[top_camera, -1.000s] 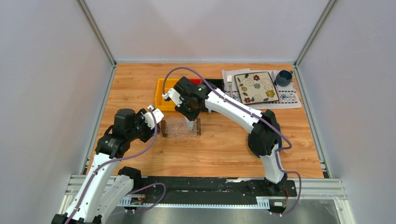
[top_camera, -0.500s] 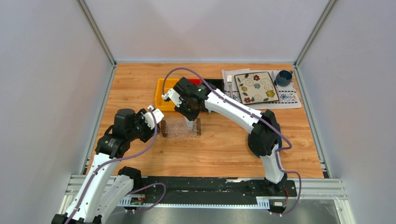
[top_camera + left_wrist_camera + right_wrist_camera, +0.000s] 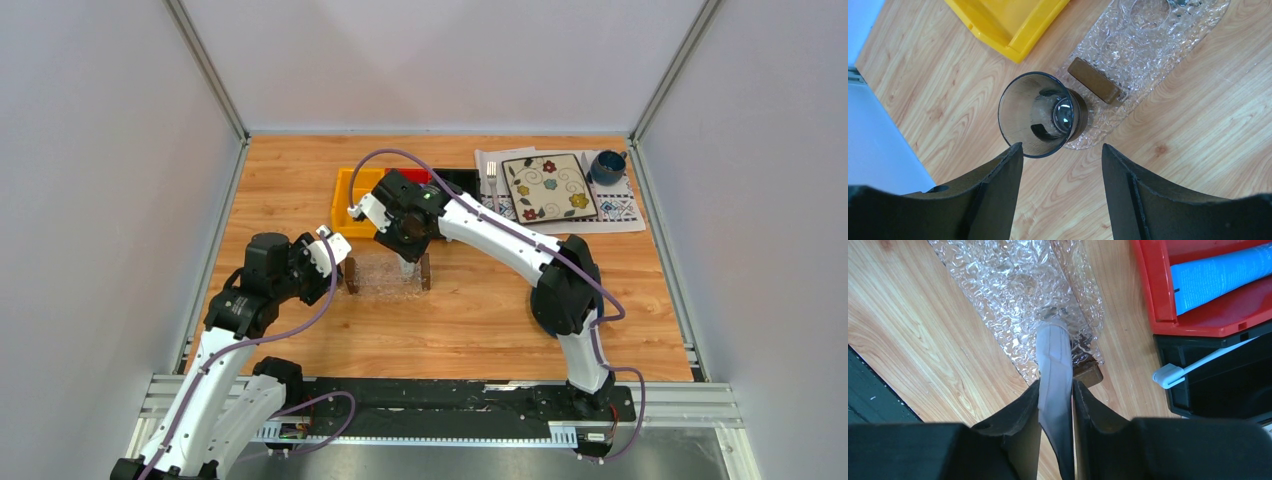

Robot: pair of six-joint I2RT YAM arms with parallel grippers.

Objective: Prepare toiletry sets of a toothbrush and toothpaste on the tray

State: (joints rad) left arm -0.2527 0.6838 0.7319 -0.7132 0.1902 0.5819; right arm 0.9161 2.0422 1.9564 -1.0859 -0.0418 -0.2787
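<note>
i find the tray [image 3: 385, 275] lying near the middle of the tabletop [image 3: 480, 330], a little left of centre, with its long side running left to right. the right gripper [image 3: 1055, 386] hangs over the tray's right end, its fingers pressed against both sides of the white-grey toothpaste tube [image 3: 1053, 350]. the tube points down and its tip touches the textured surface just inside the brown block [image 3: 1089, 373].

the left gripper [image 3: 1062, 150] stands with its fingers well apart and empty. it is above a clear glass tumbler [image 3: 1038, 115] standing upright at the tray's left end, just beside the block there.

towards the far edge of the tabletop, the blue toothpaste tube [image 3: 1218, 275] lies in a red bin [image 3: 1153, 295]. the toothbrush [image 3: 1166, 375] lies in the black bin [image 3: 1208, 395] next to it. a yellow bin [image 3: 1008, 20] sits left of these.
</note>
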